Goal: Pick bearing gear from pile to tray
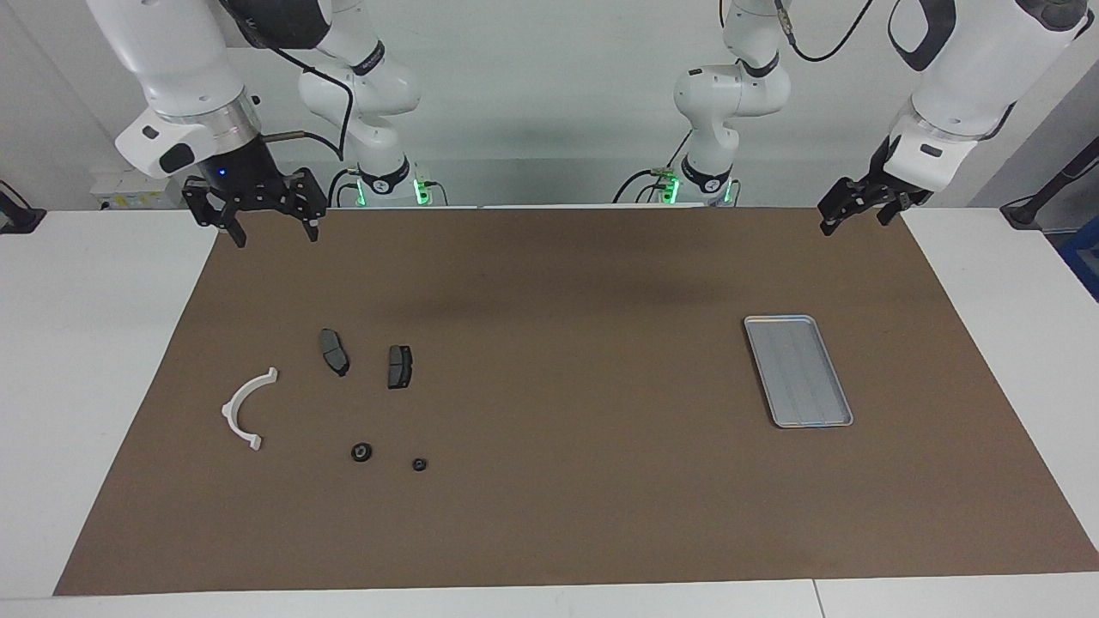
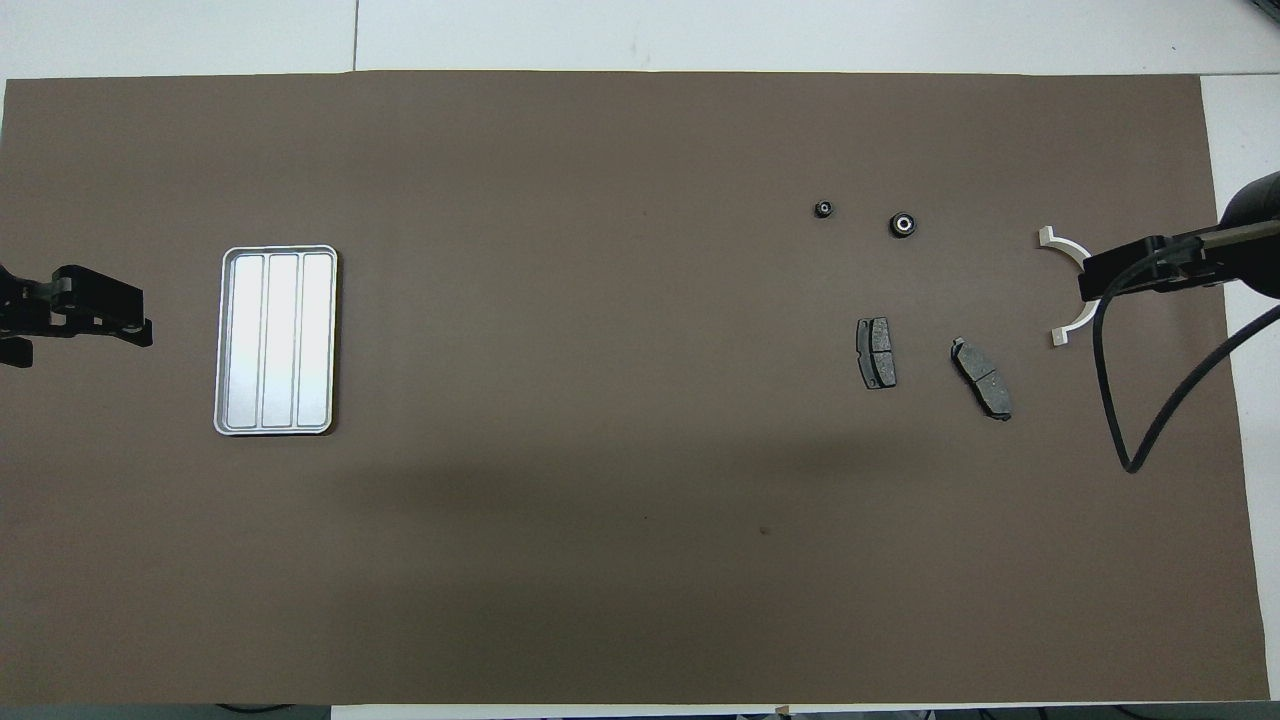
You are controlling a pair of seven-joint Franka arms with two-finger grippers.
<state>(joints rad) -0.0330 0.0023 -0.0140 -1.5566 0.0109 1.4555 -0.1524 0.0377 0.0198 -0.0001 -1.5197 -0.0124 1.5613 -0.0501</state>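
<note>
Looking across from the facing view: right gripper [image 1: 271, 225] raised near the middle of the mat's edge at the right arm's end, fingers spread wide, nothing between them. Left gripper [image 1: 861, 209] raised near the middle of the mat's edge at the left arm's end, also spread and empty, waiting. Pile [image 1: 330, 399] loose on the brown mat [image 1: 549, 515] at the right arm's end: two brake pads [image 1: 334, 351] nearest the robots, white bracket [image 1: 247, 408] beside them toward the table end, larger bearing gear [image 1: 361, 452] and smaller round piece [image 1: 419, 464] farthest from the robots. Tray [image 1: 798, 371] well apart, toward the left arm's end, empty.

Risk as judged here: small, low, round target, so easily nudged or rolled by one fingertip landing first; easily confused with its smaller neighbour just beside it.

Switching to the overhead view: right gripper [image 2: 1130, 275] covering part of the white bracket [image 2: 1066, 330] while raised, not touching. Larger bearing gear [image 2: 903, 224] and smaller round piece [image 2: 823, 209] near each other; brake pads [image 2: 876, 352] nearer the robots. Tray [image 2: 277, 340] beside the left gripper [image 2: 75, 312].

Further risk: long carry across the mat, weak pinch likely to drop the part short of the tray's rim.
</note>
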